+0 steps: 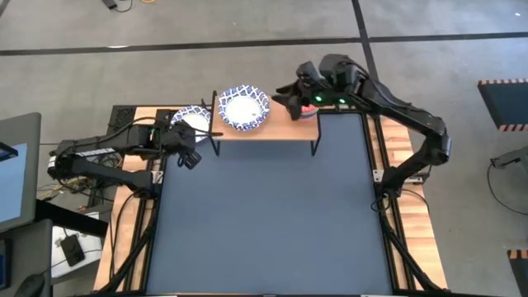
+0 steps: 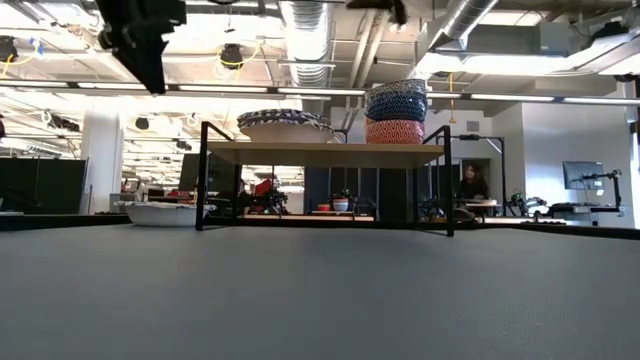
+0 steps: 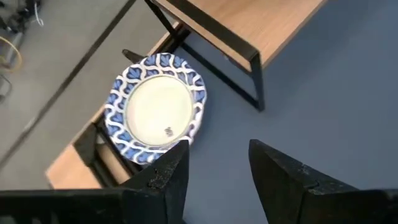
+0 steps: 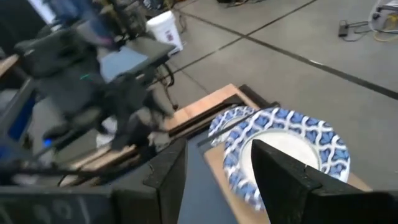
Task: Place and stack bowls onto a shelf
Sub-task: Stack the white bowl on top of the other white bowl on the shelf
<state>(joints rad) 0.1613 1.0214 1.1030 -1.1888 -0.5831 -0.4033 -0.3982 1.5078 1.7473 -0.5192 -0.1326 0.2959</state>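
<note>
The left gripper is open and holds nothing. It hangs over the dark table, near a blue and white bowl that sits off the left end of the shelf. The right gripper is open and empty too, up above the right end of the shelf. On the shelf sit a wide blue and white bowl and a stack of small bowls. The shelf's black leg stands between the left gripper and the shelf top.

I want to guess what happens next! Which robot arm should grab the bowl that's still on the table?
Probably the left. Its open gripper hangs right by the white bowl with the blue patterned rim beside the light-wood shelf. The right gripper is over the shelf's other end.
</note>
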